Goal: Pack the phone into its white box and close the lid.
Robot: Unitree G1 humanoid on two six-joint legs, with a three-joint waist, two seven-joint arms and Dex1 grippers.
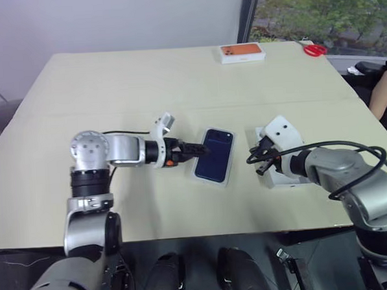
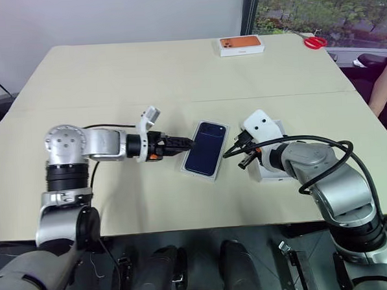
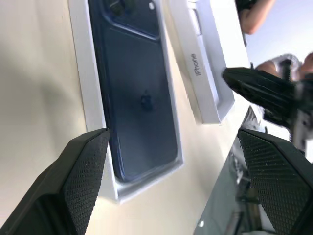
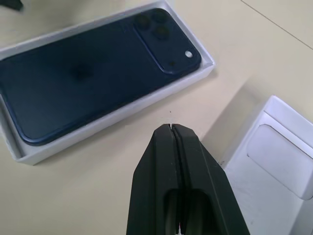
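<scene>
The dark navy phone (image 1: 215, 155) lies back up inside the shallow white box (image 4: 58, 147) at the middle of the table. My left gripper (image 1: 195, 149) is open and reaches in from the left; in the left wrist view its fingers (image 3: 83, 181) stand wide apart at one short end of the box, holding nothing. To the right of the box lies the white lid (image 4: 274, 161), inner face up, with its recess showing. My right gripper (image 4: 171, 128) is shut and empty, hovering between the box and the lid with its tip toward the phone's camera corner.
An orange-topped box (image 1: 242, 53) and red scissors (image 1: 314, 49) lie at the table's far right. A person's arm (image 1: 385, 89) shows at the right edge. Bare tabletop (image 1: 113, 91) stretches to the left and behind the box.
</scene>
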